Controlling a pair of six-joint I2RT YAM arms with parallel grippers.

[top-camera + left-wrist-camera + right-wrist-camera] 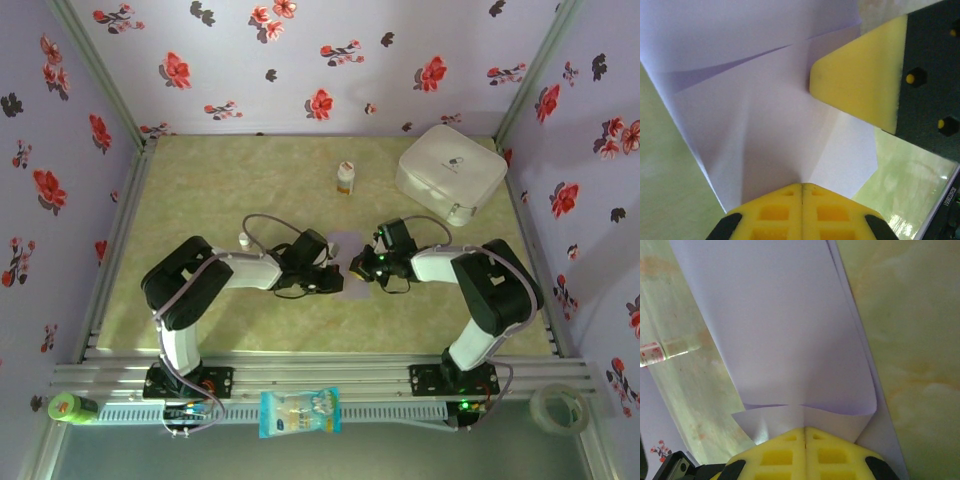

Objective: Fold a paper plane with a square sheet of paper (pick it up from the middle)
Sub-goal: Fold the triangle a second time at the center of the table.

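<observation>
1. Two grippers meet near the middle of the tabletop (200,180), the left gripper (333,274) and the right gripper (362,266) nose to nose with the lavender sheet of paper (343,243) between them
2. Seen from its own wrist, the left gripper (802,192) has its yellow fingers pressed tight together, the seam between them closed on an edge of the sheet of paper (765,125)
3. The right gripper (805,435) is likewise squeezed closed, pinching a narrow folded flap of the sheet of paper (790,325)
4. One yellow finger of the right gripper (862,75) pokes into the left wrist view, lying against the paper's upper right part
5. The sheet is no longer flat: slanted creases and overlapping layers show, with a long doubled edge on one side
6. Whether it rests on the tabletop or is lifted clear, I cannot tell
7. Farther out, a small bottle (345,180) stands toward the far edge, a white rounded case (450,170) sits in the far right corner, and a blue-white snack packet (300,412) lies at the near edge between the arm bases
</observation>
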